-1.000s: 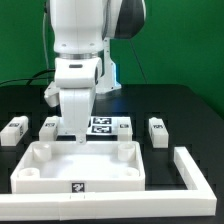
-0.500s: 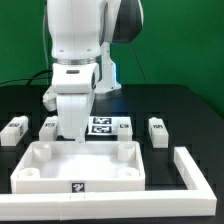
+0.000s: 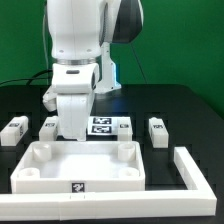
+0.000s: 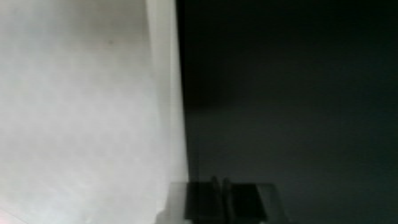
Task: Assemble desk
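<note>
One gripper low at the back rim of the desk panel, fingertips indistinct, open or closed unclear.

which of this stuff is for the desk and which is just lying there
For the desk:
panel
four legs, across the exterior view: first, second, third, fourth

Just lying about:
marker board
L-shaped rail

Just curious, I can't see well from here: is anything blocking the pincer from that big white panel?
Nothing visible does. The pincer is right at the far rim of the panel, with no part between them. The nearest leg lies beside it, on the exterior view's left.
</note>
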{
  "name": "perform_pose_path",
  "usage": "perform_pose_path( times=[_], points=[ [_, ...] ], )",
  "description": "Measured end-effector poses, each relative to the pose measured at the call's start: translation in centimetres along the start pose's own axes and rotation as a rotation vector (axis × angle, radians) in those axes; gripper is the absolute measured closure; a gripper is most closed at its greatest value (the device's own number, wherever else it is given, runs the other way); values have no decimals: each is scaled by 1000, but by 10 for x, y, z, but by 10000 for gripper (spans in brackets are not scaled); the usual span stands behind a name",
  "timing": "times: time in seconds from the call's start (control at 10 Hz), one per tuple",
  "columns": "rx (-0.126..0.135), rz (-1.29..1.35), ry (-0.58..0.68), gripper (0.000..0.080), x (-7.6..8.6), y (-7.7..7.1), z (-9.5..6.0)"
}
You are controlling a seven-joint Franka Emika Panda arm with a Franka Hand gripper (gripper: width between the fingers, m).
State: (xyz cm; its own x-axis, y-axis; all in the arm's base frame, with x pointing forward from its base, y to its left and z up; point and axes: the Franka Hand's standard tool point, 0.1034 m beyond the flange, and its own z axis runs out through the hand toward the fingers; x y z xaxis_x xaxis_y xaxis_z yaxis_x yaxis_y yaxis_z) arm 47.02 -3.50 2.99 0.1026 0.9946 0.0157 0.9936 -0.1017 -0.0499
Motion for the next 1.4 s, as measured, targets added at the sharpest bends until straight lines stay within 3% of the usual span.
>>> perform_pose_path(
  times=[0.4,0.5,0.6,0.7,0.9,1.0,1.1,1.4],
  points=[
    [3,0,-1,798,0,0,-1],
    [10,1,-3,718,-1,2,-5],
    [12,2,-3,582,-1,4,-5],
    [12,2,-3,582,-1,5,-5],
    [10,1,-1,263,1,8,-4],
    [10,2,2,263,2,8,3],
    [24,3,4,170,2,4,12],
    [26,4,8,151,2,4,21]
  ],
)
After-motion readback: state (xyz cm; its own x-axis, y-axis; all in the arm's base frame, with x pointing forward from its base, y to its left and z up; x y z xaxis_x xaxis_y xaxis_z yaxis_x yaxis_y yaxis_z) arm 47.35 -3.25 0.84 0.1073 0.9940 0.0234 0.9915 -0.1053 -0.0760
